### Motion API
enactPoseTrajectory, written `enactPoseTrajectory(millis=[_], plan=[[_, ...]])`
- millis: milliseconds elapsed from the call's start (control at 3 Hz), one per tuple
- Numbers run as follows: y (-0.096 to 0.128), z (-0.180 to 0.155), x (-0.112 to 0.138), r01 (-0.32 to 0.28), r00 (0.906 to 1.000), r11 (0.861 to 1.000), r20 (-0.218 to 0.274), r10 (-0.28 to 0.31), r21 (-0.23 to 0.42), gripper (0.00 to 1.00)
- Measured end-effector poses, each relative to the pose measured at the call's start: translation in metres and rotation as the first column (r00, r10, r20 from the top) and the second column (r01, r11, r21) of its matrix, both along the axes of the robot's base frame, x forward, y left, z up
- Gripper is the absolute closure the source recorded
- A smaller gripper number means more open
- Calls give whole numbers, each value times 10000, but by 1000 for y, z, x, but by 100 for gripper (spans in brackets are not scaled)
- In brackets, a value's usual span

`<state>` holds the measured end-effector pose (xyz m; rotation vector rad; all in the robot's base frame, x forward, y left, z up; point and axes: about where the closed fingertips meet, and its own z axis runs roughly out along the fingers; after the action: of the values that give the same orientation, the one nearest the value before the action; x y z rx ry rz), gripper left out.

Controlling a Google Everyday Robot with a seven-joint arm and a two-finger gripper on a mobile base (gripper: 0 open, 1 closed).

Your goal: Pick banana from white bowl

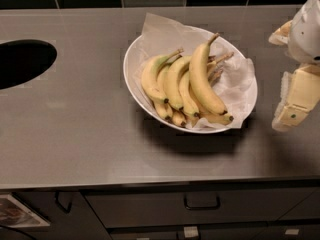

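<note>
Banana (202, 79) lies in white bowl (129, 76); gripper (278, 81) to its right, fingers spread, empty.

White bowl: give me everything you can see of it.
The white bowl is wide, shallow and round, with a smooth rim; it looks like ceramic or plastic. It sits upright on the grey counter. Crumpled white paper lines it, poking over the far rim, and bananas lie inside. The hand hovers to its right, not touching.
</note>
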<state>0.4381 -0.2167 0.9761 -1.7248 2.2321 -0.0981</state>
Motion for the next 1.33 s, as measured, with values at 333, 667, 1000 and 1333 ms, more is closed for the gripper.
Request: enactPoseTrajectory(millis=[333,667,1000,1333], plan=[[0,0,0,1,10000,10000,0,-1,0,0],[5,-3,19,436,9988,9988,232,-441,217,0],[6,-9,47,1133,9904,9878,668,-1208,1068,0],[12,-18,74,1760,9718,9534,1112,-2079,2449,0]])
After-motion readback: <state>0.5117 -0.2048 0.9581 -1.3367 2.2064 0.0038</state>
